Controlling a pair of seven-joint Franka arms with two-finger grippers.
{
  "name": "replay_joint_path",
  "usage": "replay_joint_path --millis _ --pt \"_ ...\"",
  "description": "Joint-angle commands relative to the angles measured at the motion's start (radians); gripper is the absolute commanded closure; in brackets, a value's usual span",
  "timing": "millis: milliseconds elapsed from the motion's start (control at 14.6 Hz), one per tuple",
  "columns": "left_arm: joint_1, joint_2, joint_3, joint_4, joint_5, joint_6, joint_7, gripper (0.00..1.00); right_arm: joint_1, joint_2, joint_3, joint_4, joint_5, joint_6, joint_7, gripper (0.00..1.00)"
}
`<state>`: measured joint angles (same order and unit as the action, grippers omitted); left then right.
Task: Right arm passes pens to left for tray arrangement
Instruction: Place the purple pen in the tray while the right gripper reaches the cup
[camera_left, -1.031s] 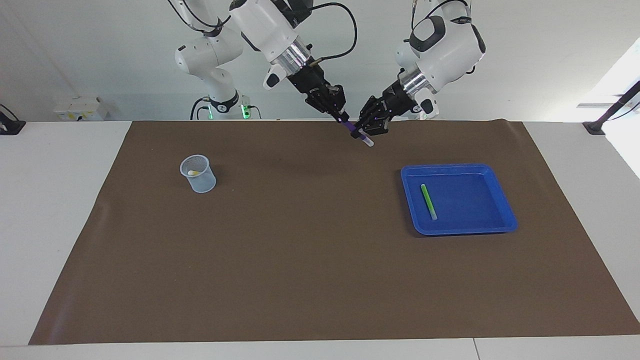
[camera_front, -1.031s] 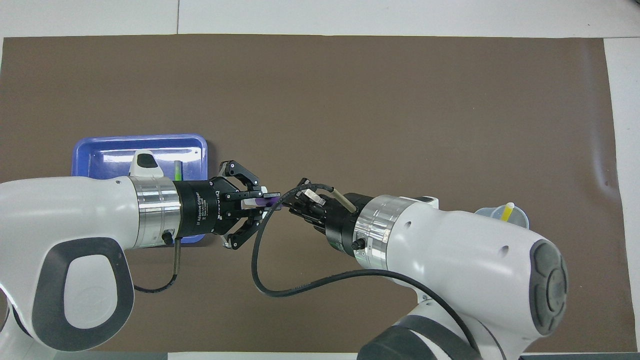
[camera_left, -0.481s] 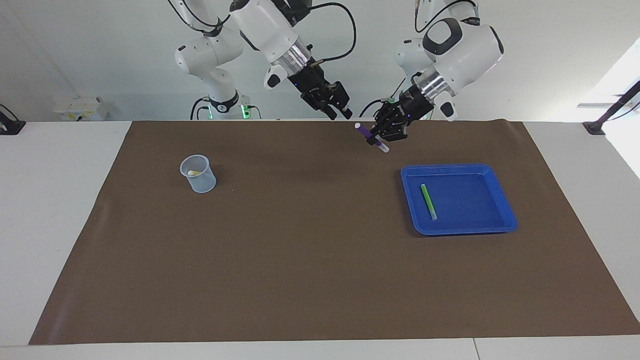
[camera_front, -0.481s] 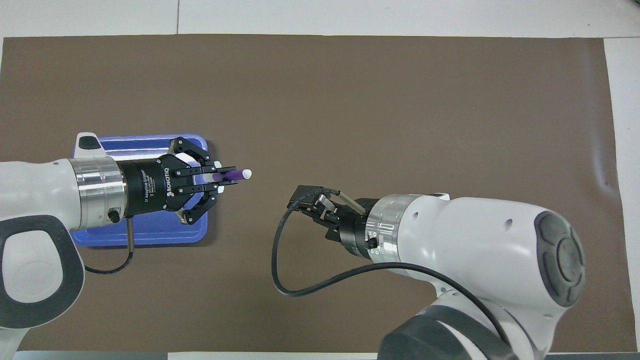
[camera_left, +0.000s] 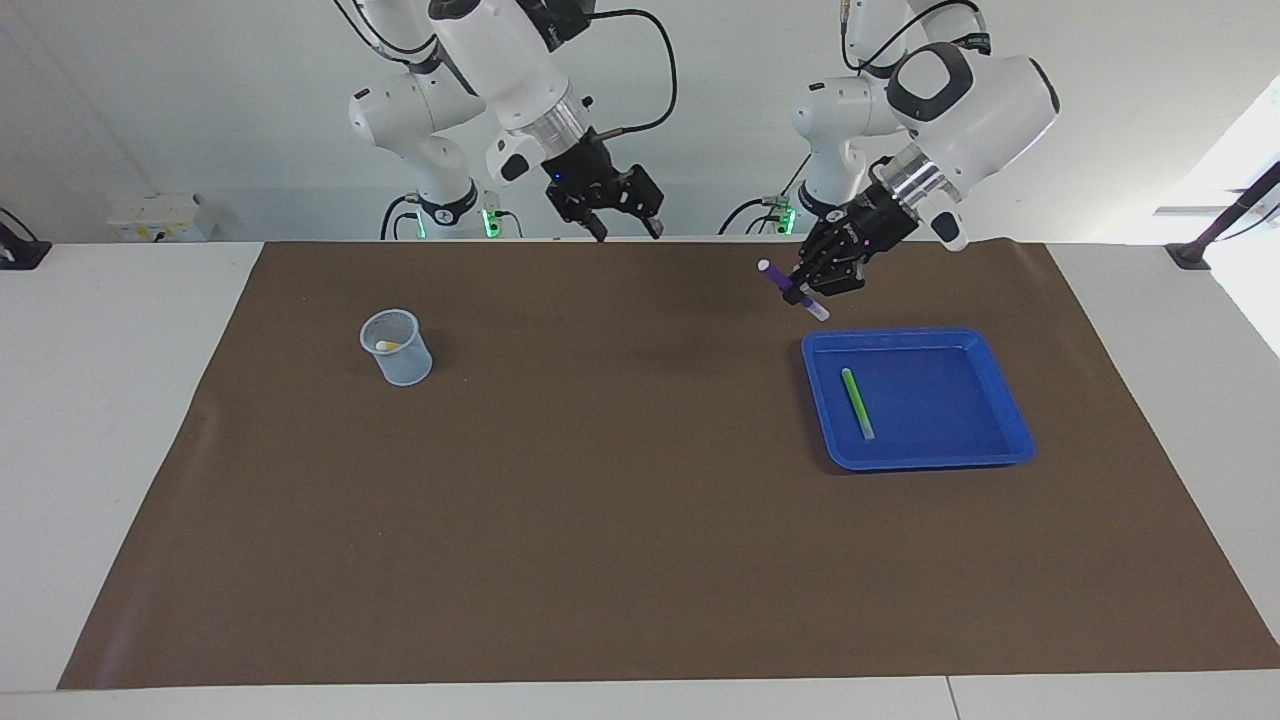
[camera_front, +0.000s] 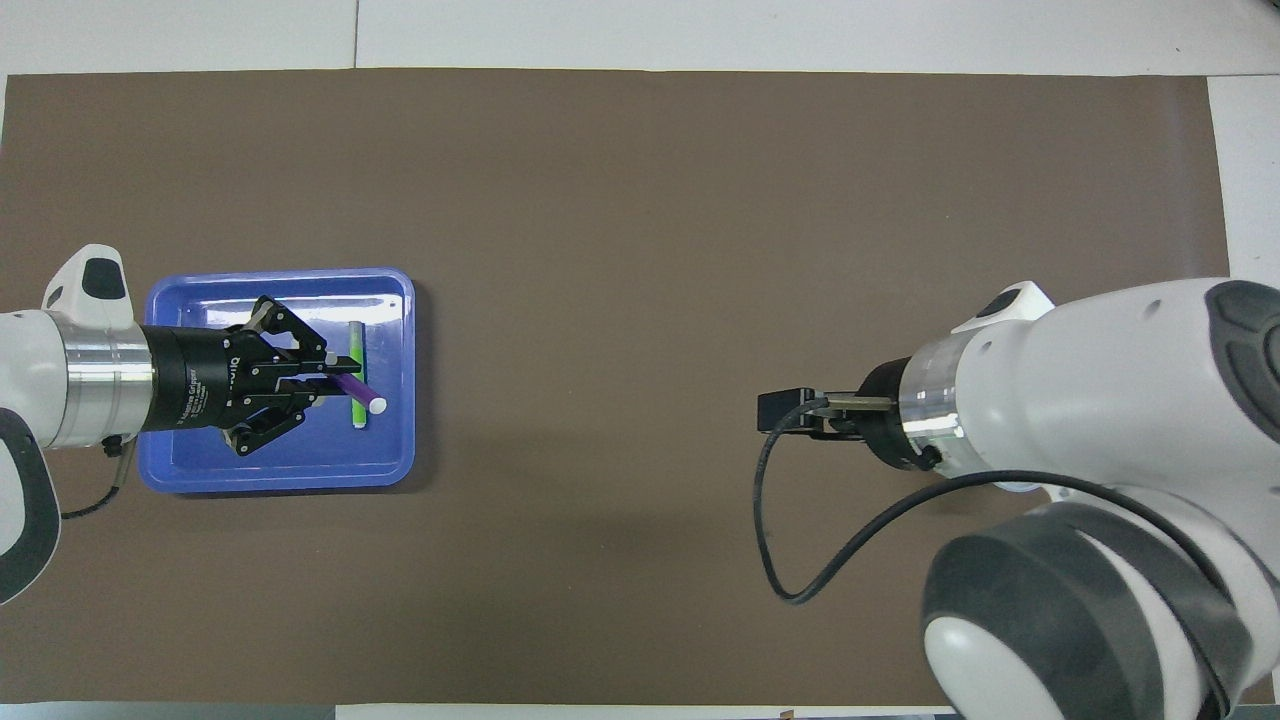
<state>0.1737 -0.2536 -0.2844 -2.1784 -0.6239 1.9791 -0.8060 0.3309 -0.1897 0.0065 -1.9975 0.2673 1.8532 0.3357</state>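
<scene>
**Purple pen held over the tray's edge**

A brown mat (camera_left: 640, 520) covers the white bench (camera_left: 110, 420), with much bare mat in the middle and along the edge farthest from the robots. The blue tray (camera_left: 1000, 440) lies toward the left arm's end, the green pen (camera_left: 857, 402) flat inside it. The left gripper (camera_left: 812, 290) is closed on the purple pen (camera_left: 790, 289). The overhead view puts this pen (camera_front: 352, 387) above the tray (camera_front: 280, 475); the facing view shows it raised over the tray's robot-side rim, tilted. The right gripper (camera_left: 622, 228) hangs over the mat, right of the middle, fingers apart, holding nothing. The yellow pen (camera_left: 388, 346) stands in the clear cup (camera_left: 397, 348), which only the facing view shows.
</scene>
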Motion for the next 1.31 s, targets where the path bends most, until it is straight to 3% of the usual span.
replay_joint_path --millis 0,206,412,618,893,1168,1237 --pt "0.052 0.031 -0.006 -0.012 0.09 -0.017 0.239 1.0 -0.114 -0.037 0.012 -0.061 -0.097 -0.029 -0.192 0.0" --pt "0.085 0.108 -0.006 -0.006 0.188 0.007 0.431 1.0 -0.246 -0.033 0.012 -0.098 -0.164 -0.048 -0.417 0.0" --pt "0.107 0.163 -0.006 0.0 0.249 0.052 0.534 1.0 -0.357 0.016 0.012 -0.152 -0.166 0.015 -0.576 0.03" --pt "0.116 0.212 -0.006 0.012 0.358 0.069 0.655 1.0 -0.386 0.079 0.012 -0.171 -0.23 0.061 -0.601 0.15" --pt "0.127 0.304 -0.006 0.022 0.469 0.151 0.803 1.0 -0.414 0.091 0.012 -0.234 -0.252 0.136 -0.632 0.26" --pt "0.113 0.369 -0.006 0.016 0.527 0.23 0.809 1.0 -0.438 0.105 0.013 -0.247 -0.252 0.152 -0.639 0.39" --pt "0.109 0.384 -0.006 0.015 0.529 0.251 0.811 1.0 -0.437 0.105 0.015 -0.247 -0.252 0.152 -0.635 0.47"
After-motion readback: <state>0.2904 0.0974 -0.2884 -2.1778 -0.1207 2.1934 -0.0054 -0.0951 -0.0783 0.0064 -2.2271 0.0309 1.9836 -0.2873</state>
